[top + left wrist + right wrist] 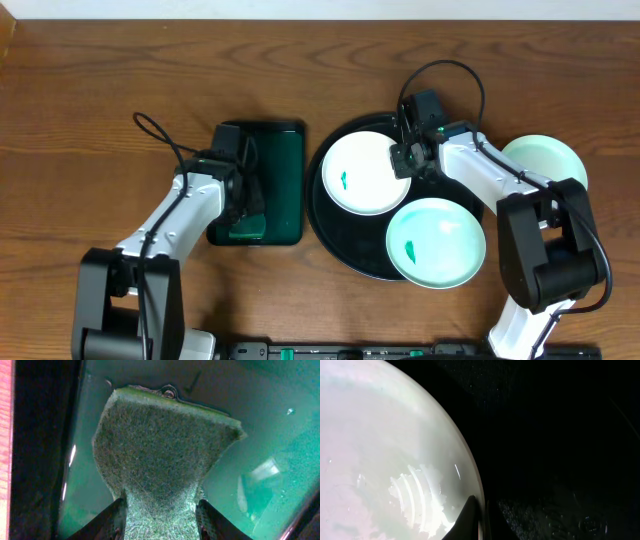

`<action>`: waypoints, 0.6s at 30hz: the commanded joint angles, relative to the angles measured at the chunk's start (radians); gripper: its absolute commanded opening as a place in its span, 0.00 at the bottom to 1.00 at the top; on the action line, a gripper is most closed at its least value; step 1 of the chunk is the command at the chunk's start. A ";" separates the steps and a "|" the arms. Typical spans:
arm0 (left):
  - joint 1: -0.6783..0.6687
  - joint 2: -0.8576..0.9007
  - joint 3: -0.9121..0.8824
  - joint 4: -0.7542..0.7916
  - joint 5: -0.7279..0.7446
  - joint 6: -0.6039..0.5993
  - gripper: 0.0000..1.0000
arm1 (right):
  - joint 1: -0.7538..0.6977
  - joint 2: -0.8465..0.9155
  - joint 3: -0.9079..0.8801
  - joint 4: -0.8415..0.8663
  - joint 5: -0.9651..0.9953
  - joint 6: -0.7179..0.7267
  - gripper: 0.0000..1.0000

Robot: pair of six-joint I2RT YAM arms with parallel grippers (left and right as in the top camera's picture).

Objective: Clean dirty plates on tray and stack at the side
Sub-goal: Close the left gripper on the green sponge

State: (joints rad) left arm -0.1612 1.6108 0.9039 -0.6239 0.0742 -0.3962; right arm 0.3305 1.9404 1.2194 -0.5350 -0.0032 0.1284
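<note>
**Overhead:** The black tray [320,215] carries a white plate [362,175] and a mint plate [436,243], each with a green smear. A third plate [545,158] lies on the counter [100,100] just beside the tray, partly hidden by the right arm [480,170].

**Left wrist:** The left fingers [116,521] are open around a scouring pad [160,460] over the green tray [280,435].

**Right wrist:** The right fingers [467,519] are pressed together on the white plate's rim. The frame cuts the plate off.
</note>
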 commanded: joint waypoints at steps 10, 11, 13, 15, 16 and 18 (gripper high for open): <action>-0.002 0.025 -0.019 0.002 -0.016 -0.010 0.46 | 0.010 0.002 0.007 0.000 0.021 -0.006 0.01; -0.002 0.031 -0.019 0.004 -0.016 -0.010 0.46 | 0.010 0.002 0.007 0.000 0.021 -0.006 0.01; -0.002 0.037 -0.019 0.006 -0.016 -0.010 0.46 | 0.010 0.002 0.007 0.000 0.021 -0.006 0.01; -0.002 0.039 -0.019 0.005 -0.016 -0.010 0.46 | 0.010 0.002 0.007 0.000 0.021 -0.006 0.01; -0.002 0.039 -0.019 0.006 -0.016 -0.010 0.44 | 0.010 0.002 0.007 0.000 0.021 -0.006 0.01; -0.002 0.039 -0.019 0.006 -0.016 -0.010 0.42 | 0.010 0.002 0.007 0.000 0.021 -0.006 0.01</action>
State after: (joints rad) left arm -0.1612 1.6310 0.9035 -0.6189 0.0715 -0.3965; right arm 0.3305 1.9404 1.2194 -0.5350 -0.0036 0.1284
